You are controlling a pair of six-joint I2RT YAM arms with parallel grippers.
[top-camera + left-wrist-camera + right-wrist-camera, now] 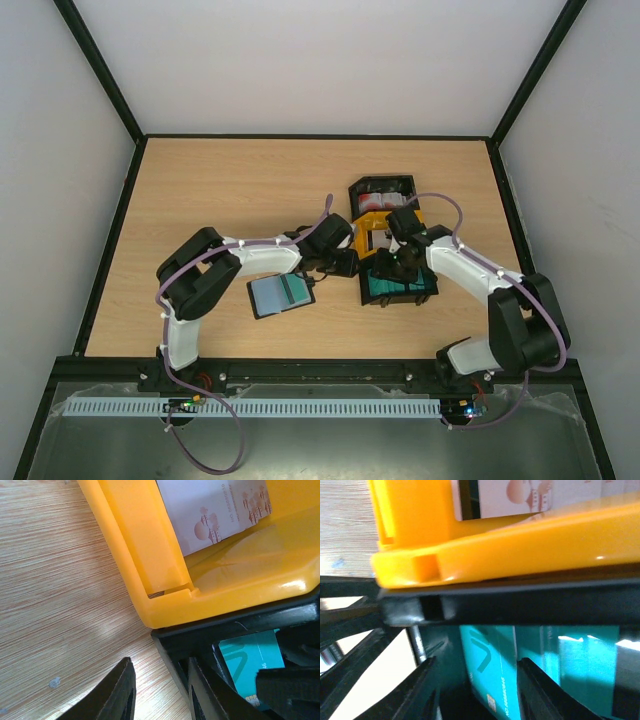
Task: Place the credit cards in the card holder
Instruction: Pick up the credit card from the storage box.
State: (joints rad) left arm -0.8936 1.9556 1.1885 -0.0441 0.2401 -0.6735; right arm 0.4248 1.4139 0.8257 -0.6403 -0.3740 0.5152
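Credit cards (pixel 385 190) sit in bins (pixel 372 232) — a teal card (pixel 492 645) between the right gripper's (pixel 477 672) fingers, grip unclear. Left gripper (pixel 160 685) parted, empty. Card holder (pixel 280 295) lies open beside it — filling mostly ahead, I'd say.

Glossy yellow plastic bin (pixel 165 555), duller black bin (pixel 225 630) — pale woodgrain table (pixel 60 580), smooth teal card (pixel 490 660).

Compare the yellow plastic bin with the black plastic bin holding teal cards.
The yellow plastic bin holds pale printed cards; the black plastic bin holds teal cards. The yellow bin sits farther from the arm bases, the black one nearer. Both are open-topped, side by side.
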